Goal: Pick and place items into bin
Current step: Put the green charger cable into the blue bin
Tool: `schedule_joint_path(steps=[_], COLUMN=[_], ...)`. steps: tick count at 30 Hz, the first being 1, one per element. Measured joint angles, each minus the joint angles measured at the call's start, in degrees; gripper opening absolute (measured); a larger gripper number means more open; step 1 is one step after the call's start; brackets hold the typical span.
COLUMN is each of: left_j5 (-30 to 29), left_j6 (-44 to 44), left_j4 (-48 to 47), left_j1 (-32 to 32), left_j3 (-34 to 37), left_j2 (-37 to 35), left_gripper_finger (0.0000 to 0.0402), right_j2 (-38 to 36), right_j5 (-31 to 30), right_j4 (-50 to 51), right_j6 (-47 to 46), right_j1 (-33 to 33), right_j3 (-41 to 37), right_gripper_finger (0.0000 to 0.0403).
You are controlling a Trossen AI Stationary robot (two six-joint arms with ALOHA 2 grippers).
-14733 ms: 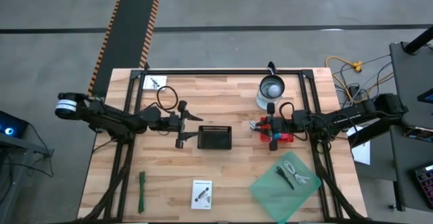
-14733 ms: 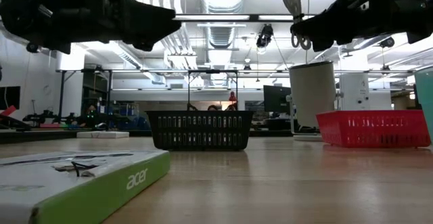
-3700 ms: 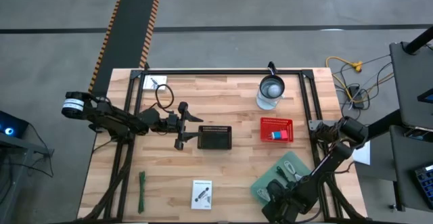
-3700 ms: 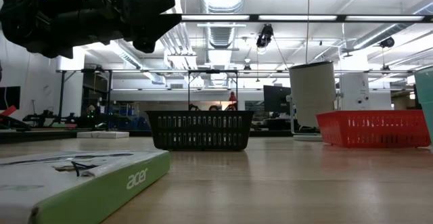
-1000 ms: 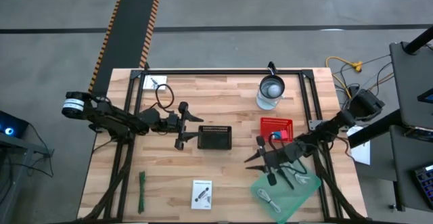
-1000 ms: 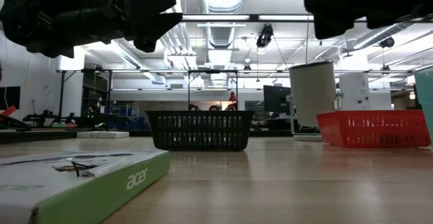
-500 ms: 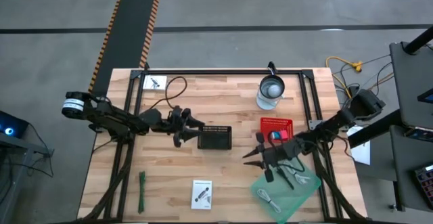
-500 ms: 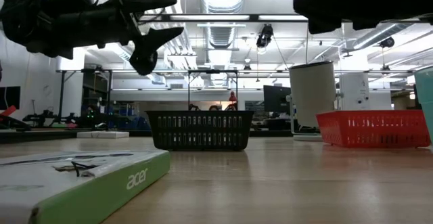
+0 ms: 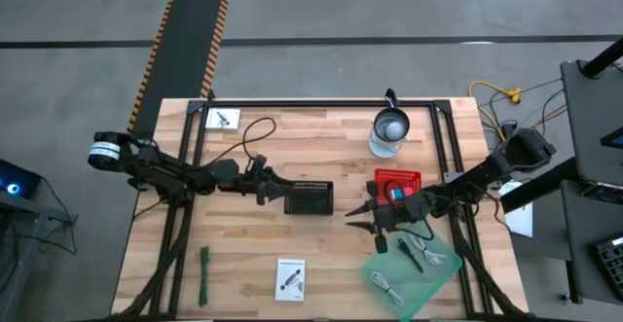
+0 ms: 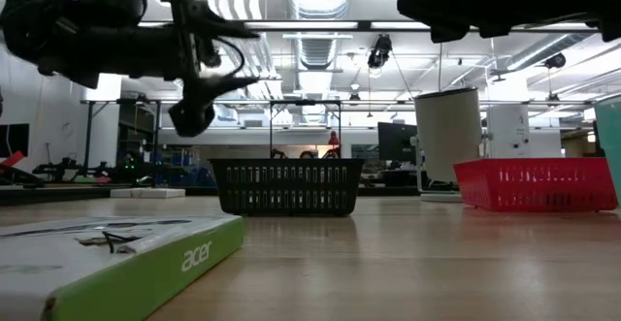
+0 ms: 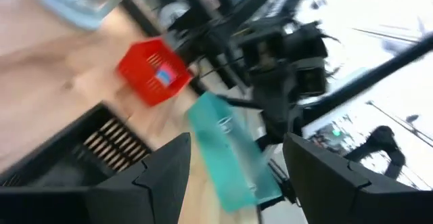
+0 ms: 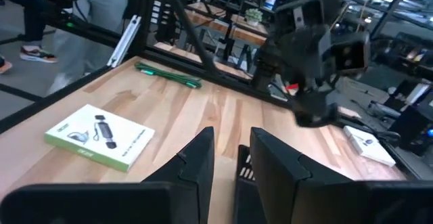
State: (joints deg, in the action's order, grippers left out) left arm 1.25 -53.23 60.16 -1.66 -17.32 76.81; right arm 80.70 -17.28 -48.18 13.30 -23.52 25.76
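Left hand [image 9: 275, 185] hangs spread beside the black bin [image 9: 309, 196], carrying nothing. Right hand [image 9: 362, 216], fingers narrowly parted and empty, hovers between that bin and the red basket [image 9: 397, 187]. White card [image 9: 290, 277] and green strip [image 9: 204, 274] lie on the table [image 9: 321, 142], well apart.

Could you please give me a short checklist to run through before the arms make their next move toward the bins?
1. Left gripper open and empty beside the black basket: ok.
2. Right gripper holding an item: no.
3. Red basket upright, free of the arm: ok.
4. Green strip tool and white card box still to collect: not ok.
5. White cable lies on the teal pad: ok.
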Motion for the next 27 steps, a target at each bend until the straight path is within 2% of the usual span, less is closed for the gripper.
schedule_joint_path(steps=[7, 13, 21, 27], left_j5=[-1.3, -0.4, -0.3, -2.0], left_j6=[-10.9, -12.7, -15.7, -21.9], left_j4=[-18.3, -36.0, -66.2, -78.0], left_j1=[-1.1, -2.2, -4.4, -6.8], left_j3=[-5.5, -14.3, -28.3, -33.3], left_j2=[-0.3, -0.9, -1.3, -1.3], left_gripper_finger=[0.0219, 0.0219, 0.0219, 0.0219], right_j2=[-0.7, -0.9, -0.9, -0.9], right_j5=[0.0, 0.0, 0.2, 0.2], right_j4=[0.0, -0.1, -0.1, -0.1], right_j6=[3.4, 3.7, 3.9, 3.9], right_j1=[1.2, 1.9, 2.2, 2.2], right_j3=[0.0, 0.1, 0.2, 0.2], right_gripper_finger=[0.0074, 0.0073, 0.007, 0.0069])
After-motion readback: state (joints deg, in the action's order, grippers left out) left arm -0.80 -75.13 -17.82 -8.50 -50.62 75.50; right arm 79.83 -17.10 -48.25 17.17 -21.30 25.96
